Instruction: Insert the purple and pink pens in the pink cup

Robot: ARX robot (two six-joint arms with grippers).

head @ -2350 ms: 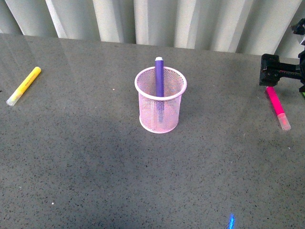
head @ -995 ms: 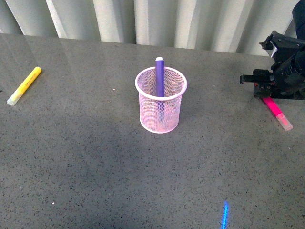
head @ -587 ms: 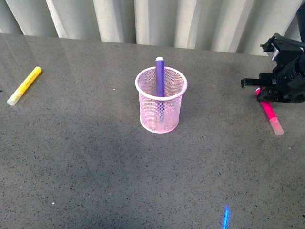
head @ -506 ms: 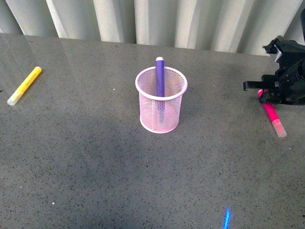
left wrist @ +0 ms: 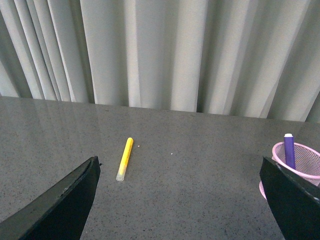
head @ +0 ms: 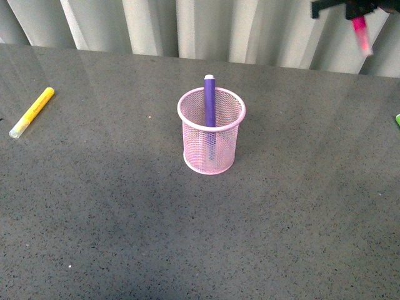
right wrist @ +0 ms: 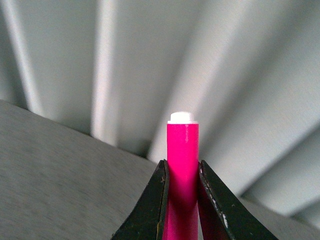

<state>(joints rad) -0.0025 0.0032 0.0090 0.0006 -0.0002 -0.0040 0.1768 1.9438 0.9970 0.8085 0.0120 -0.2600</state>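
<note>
The pink cup (head: 211,131) stands mid-table with the purple pen (head: 209,100) upright inside it, its tip above the rim. My right gripper (head: 356,9) is high at the far right, well above the table, shut on the pink pen (head: 360,32), which hangs with its clear cap down. In the right wrist view the pink pen (right wrist: 182,150) is pinched between the two dark fingers (right wrist: 155,200). My left gripper (left wrist: 180,200) is open and holds nothing. In its view the pink cup (left wrist: 300,155) with the purple pen (left wrist: 289,150) sits beside one finger.
A yellow marker (head: 31,112) lies at the far left of the grey table, also seen as the yellow marker (left wrist: 124,158) in the left wrist view. A green marker's end (head: 397,119) peeks in at the right edge. Pale curtains hang behind the table.
The right gripper closed on the pink pen lying at the table's right and raised it high off the surface. The cup, purple pen and yellow marker have not moved.
</note>
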